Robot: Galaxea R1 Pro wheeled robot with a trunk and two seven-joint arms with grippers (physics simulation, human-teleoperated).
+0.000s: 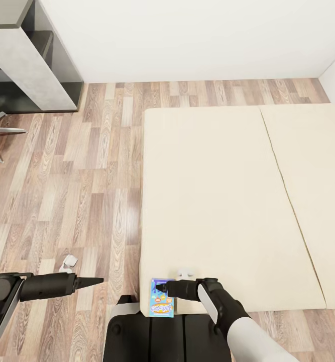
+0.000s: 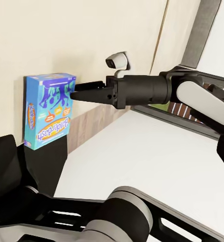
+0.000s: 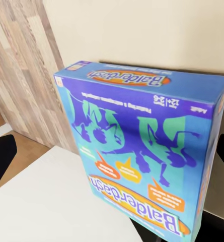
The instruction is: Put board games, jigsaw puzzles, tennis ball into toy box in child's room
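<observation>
One blue board game (image 1: 162, 297) lies flat on the bed, at its near left corner at six o'clock, its long axis vertical in view and its title upside down. The right gripper (image 1: 160, 288) is open over it and does not grip it. The left gripper (image 1: 98, 280), at eight o'clock, is open and empty.

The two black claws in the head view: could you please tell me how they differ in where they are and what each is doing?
The left claw hangs over the wood-plank floor, with its fingers open and carrying nothing; the right claw sits at the near edge of the cream bed. The left claw is apart from any toy; the right claw's tip is over the blue Balderdash board game box, but does not grip it. Both point sideways and are black.
</observation>
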